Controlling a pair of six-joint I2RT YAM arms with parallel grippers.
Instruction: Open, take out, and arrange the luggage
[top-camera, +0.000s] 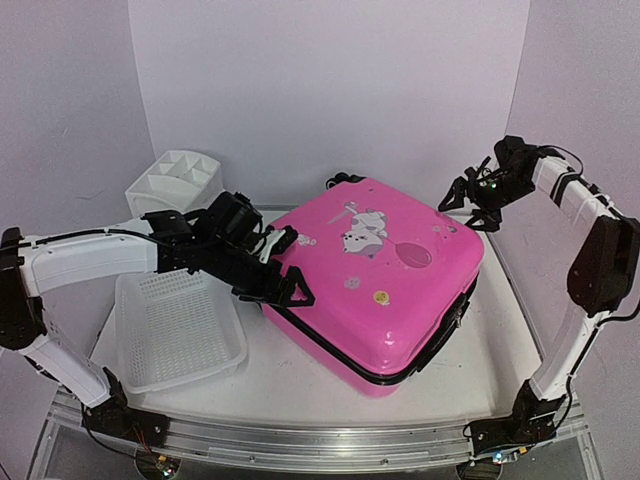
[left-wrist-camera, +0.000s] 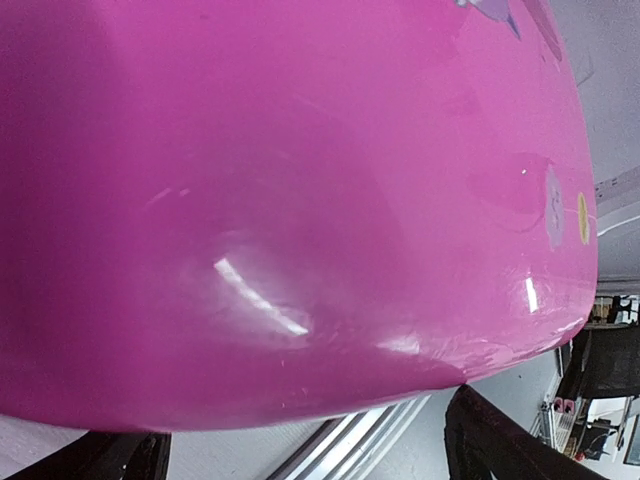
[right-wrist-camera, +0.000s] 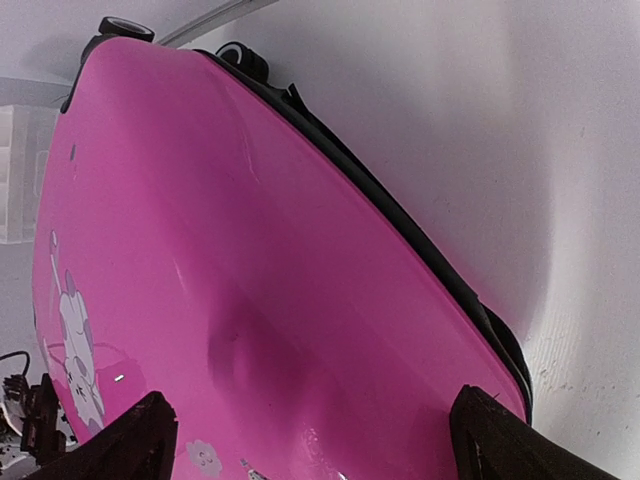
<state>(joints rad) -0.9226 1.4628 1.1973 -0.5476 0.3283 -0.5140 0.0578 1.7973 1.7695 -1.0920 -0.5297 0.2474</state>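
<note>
Open and empty, left pincer (top-camera: 289, 268) and right pincer (top-camera: 467, 207) flanked the shut bright-pink hard-shell suitcase (top-camera: 390, 290); its black zipper (top-camera: 455, 318) needed steady pulling.

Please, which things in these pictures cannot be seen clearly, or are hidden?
- Inside of the luggage: every view, the pink shell covers it.
- The zipper pull: top view, too small to find.
- Left edge of the luggage: top view, partly behind the left end effector.
- Its fingers: left wrist view, cut off by the bottom edge.
- Contents of the white organizer: top view, its walls hide them.
</note>
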